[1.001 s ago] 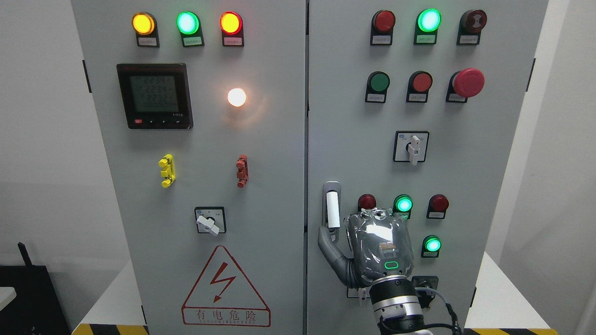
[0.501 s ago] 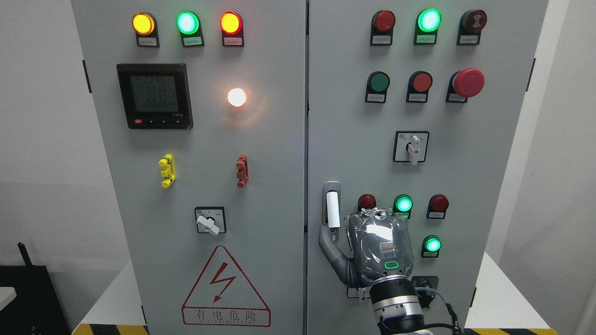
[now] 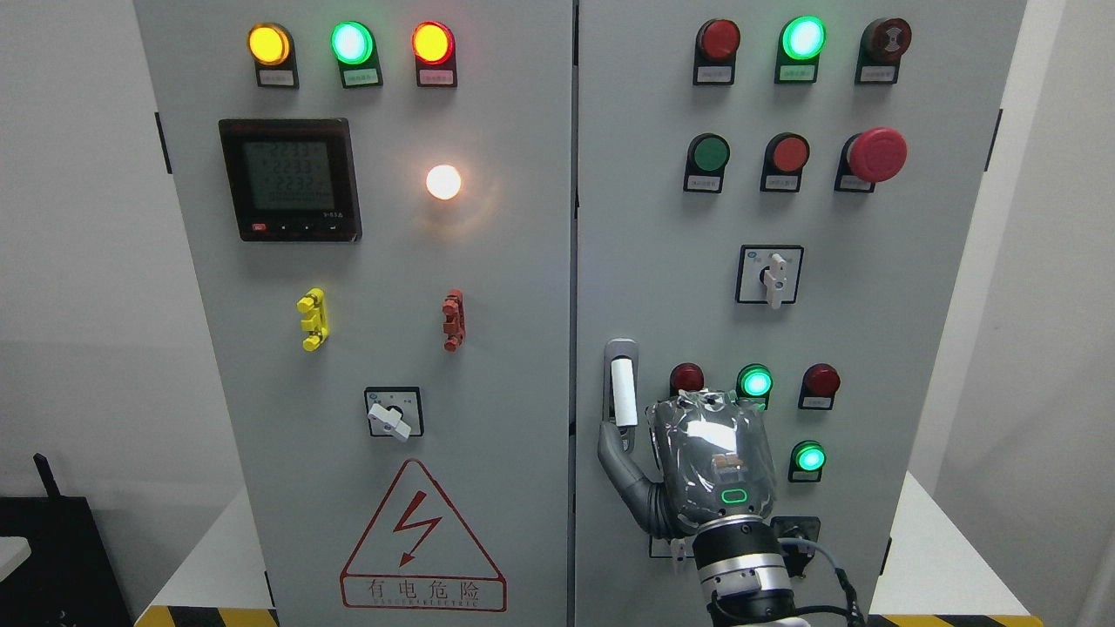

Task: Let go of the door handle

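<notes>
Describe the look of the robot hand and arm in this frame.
The right hand has a grey body wrapped in shiny clear plastic film, a small green-lit oval marking on its back, and dark grey jointed fingers. The silver-and-black ringed wrist carries a thin black cable alongside.

The right hand (image 3: pixel 710 461) is seen from the back only; all fingers but one are hidden, so contact with the door handle (image 3: pixel 622 383) cannot be judged. The handle's lower end is in view. Label print under the lamps is illegible.
</notes>
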